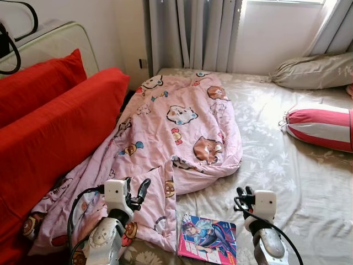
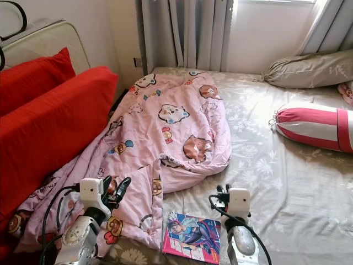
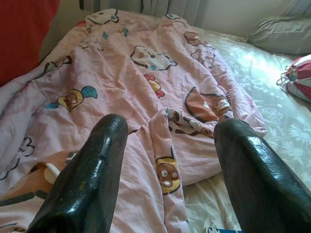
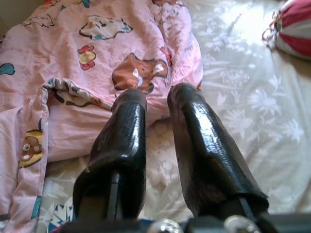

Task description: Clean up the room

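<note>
A crumpled pink blanket [image 1: 176, 127] printed with cartoon animals lies across the left half of the bed, its near end trailing down beside the red cushions. A colourful book [image 1: 207, 237] rests flat on the sheet at the bed's near edge, just right of the blanket's corner. My left gripper [image 1: 135, 190] hovers open above the blanket's near end; its fingers [image 3: 97, 165] stand wide apart with nothing between them. My right gripper [image 1: 244, 194] hangs over bare sheet right of the book, shut and empty, with its fingers [image 4: 194, 141] pointing towards the blanket's folded edge.
Big red cushions [image 1: 60, 127] line the left side. A red-and-white striped bolster [image 1: 322, 127] and a grey pillow [image 1: 314, 70] lie at the far right of the floral bedsheet [image 1: 276, 165]. Grey curtains [image 1: 193, 33] hang behind the bed.
</note>
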Available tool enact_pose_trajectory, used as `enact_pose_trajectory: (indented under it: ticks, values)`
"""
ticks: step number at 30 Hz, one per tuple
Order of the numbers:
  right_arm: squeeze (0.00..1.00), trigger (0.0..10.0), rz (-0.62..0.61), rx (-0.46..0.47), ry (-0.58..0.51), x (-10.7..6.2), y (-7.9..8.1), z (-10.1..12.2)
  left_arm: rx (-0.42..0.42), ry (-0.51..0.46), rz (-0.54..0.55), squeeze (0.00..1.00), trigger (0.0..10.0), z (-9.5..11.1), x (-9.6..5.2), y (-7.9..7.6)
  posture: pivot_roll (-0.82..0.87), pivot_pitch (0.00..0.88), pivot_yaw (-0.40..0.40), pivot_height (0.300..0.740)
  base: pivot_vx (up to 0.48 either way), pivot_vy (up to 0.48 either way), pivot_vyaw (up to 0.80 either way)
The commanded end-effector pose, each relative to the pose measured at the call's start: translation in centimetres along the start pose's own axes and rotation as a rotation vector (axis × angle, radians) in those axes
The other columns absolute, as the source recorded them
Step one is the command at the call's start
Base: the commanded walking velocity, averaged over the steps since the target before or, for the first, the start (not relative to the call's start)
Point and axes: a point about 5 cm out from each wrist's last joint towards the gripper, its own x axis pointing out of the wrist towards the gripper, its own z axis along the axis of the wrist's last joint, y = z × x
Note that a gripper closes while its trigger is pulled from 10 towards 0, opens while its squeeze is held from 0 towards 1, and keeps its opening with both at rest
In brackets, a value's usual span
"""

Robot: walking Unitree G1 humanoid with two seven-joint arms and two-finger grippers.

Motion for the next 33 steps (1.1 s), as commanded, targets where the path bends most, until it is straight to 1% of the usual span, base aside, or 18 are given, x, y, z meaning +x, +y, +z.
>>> enact_pose_trajectory:
  ticks: [1, 2, 4, 8, 10, 12, 14, 18, 19, 20, 22, 29, 30, 31, 33]
  values:
    - [0.00, 10.0, 0.007, -0.019, 0.009, -0.2, 0.2, -0.2, -0.001, 0.004, 0.004, 0.00, 10.0, 0.1, -0.1, 0.0, 0.04, 0.025, -0.008, 0.726, 0.000, 0.000, 0.00]
    - [0.00, 10.0, 0.007, -0.019, 0.009, -0.2, 0.2, -0.2, -0.001, 0.004, 0.004, 0.00, 10.0, 0.1, -0.1, 0.0, 0.04, 0.025, -0.008, 0.726, 0.000, 0.000, 0.00]
    - [0.00, 10.0, -0.001, -0.018, -0.002, -0.3, 0.3, 0.0, -0.004, 0.008, 0.003, 0.00, 10.0, 0.0, -0.1, -0.1, 0.04, 0.027, -0.008, 0.706, 0.000, 0.000, 0.00]
    - [0.00, 10.0, -0.001, -0.021, -0.034, -0.3, 0.5, 0.4, -0.010, 0.016, 0.004, 0.00, 10.0, 0.1, -0.1, -0.1, 0.03, 0.031, -0.010, 0.706, 0.000, 0.000, 0.00]
    - [0.00, 10.0, 0.003, -0.034, -0.030, -0.3, 0.6, 0.5, -0.030, 0.016, 0.011, 0.00, 10.0, 0.2, 0.0, -0.2, 0.04, 0.034, -0.010, 0.706, 0.000, 0.000, 0.00]
    - [0.00, 10.0, 0.002, -0.034, -0.028, -0.3, 0.6, 0.5, -0.029, 0.015, 0.009, 0.00, 10.0, 0.3, 0.1, -0.2, 0.04, 0.034, -0.011, 0.706, 0.000, 0.000, 0.00]
    - [0.00, 10.0, -0.002, -0.031, -0.001, -0.3, 0.6, 0.3, -0.024, 0.014, 0.005, 0.00, 10.0, 0.4, 0.1, -0.2, 0.04, 0.039, -0.011, 0.706, 0.000, 0.000, 0.00]
    - [0.00, 10.0, 0.009, -0.042, 0.016, -0.2, 0.8, 0.2, -0.023, 0.019, 0.003, 0.00, 10.0, 0.3, 0.1, -0.2, 0.04, 0.040, -0.011, 0.681, 0.000, 0.000, 0.00]
    - [0.00, 10.0, 0.010, -0.041, 0.002, -0.2, 0.8, 0.3, -0.022, 0.020, 0.003, 0.00, 10.0, 0.3, 0.1, -0.2, 0.04, 0.040, -0.011, 0.676, 0.000, 0.000, 0.00]
    - [0.00, 10.0, 0.009, -0.033, -0.013, -0.2, 0.9, 0.5, -0.021, 0.020, 0.003, 0.00, 10.0, 0.3, 0.1, -0.3, 0.04, 0.040, -0.011, 0.676, 0.000, 0.000, 0.00]
    - [0.00, 10.0, 0.004, -0.033, 0.009, -0.2, 1.0, 0.4, -0.022, 0.023, 0.006, 0.00, 10.0, 0.3, 0.1, -0.2, 0.04, 0.040, -0.012, 0.676, 0.000, 0.000, 0.00]
    - [0.00, 10.0, 0.026, -0.039, 0.003, -0.2, 1.3, 0.6, -0.023, 0.023, 0.004, 0.00, 10.0, 0.4, 0.2, -0.4, 0.04, 0.041, -0.012, 0.676, 0.000, 0.000, 0.00]
    - [0.00, 10.0, 0.028, -0.045, 0.013, -0.1, 1.4, 0.5, -0.023, 0.023, 0.004, 0.00, 10.0, 0.4, 0.2, -0.4, 0.04, 0.041, -0.012, 0.676, 0.000, 0.000, 0.00]
    - [0.00, 10.0, 0.021, -0.034, 0.035, -0.1, 1.4, 0.3, -0.022, 0.024, 0.000, 0.00, 10.0, 0.4, 0.2, -0.4, 0.04, 0.041, -0.012, 0.676, 0.000, 0.000, 0.00]
    - [0.00, 10.0, 0.020, -0.020, 0.044, -0.1, 1.5, 0.2, -0.020, 0.024, -0.004, 0.00, 10.0, 0.4, 0.2, -0.5, 0.05, 0.035, -0.011, 0.671, 0.000, 0.000, 0.00]
